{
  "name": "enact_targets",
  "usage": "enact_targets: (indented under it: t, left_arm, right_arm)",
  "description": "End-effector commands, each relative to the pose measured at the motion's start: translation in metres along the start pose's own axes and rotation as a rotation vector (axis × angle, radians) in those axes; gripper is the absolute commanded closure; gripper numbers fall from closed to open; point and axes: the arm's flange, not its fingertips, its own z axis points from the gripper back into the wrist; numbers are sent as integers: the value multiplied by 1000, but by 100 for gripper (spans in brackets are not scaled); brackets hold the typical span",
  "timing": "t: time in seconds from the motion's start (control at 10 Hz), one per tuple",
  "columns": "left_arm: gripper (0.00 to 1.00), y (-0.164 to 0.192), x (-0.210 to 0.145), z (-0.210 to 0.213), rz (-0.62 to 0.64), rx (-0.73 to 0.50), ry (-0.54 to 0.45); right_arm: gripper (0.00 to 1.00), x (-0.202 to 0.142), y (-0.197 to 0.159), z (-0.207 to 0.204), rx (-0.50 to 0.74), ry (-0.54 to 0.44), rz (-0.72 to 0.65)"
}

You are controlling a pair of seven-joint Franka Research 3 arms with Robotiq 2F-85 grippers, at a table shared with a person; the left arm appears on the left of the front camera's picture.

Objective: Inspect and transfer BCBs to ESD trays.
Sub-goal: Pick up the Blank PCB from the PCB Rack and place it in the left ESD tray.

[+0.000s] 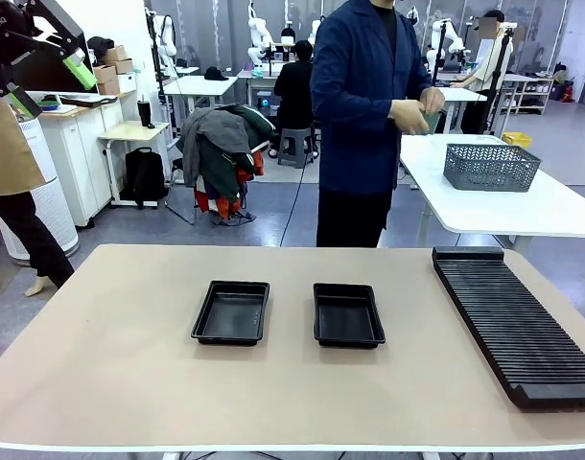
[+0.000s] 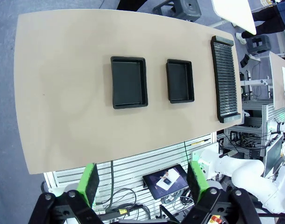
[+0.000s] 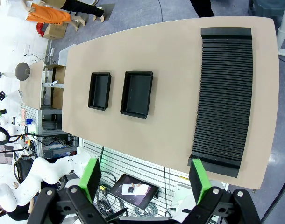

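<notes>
while the left tool and right tool gape, two esd trays and one rack lie below.

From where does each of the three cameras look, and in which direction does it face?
Front view: sits at the robot's edge of the table, faces across it to the standing person; the left gripper shows high at the top left.
Left wrist view: high above the robot's side, looking down on the table; the open left gripper is at the bottom.
Right wrist view: also high, looking down; the open right gripper is at the bottom.
Shared: all three show the two ESD trays and the rack.
</notes>
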Motion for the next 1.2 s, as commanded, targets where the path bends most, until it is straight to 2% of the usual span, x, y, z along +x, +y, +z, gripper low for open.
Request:
enact_targets:
  t: [0.0, 1.1]
  left_arm:
    - [0, 0, -1, 0, 0, 0, -4]
    - [0, 0, -1, 0, 0, 0, -4]
  right_arm:
    - [0, 0, 0, 0, 1, 0, 0]
    - [0, 0, 0, 0, 1, 0, 0]
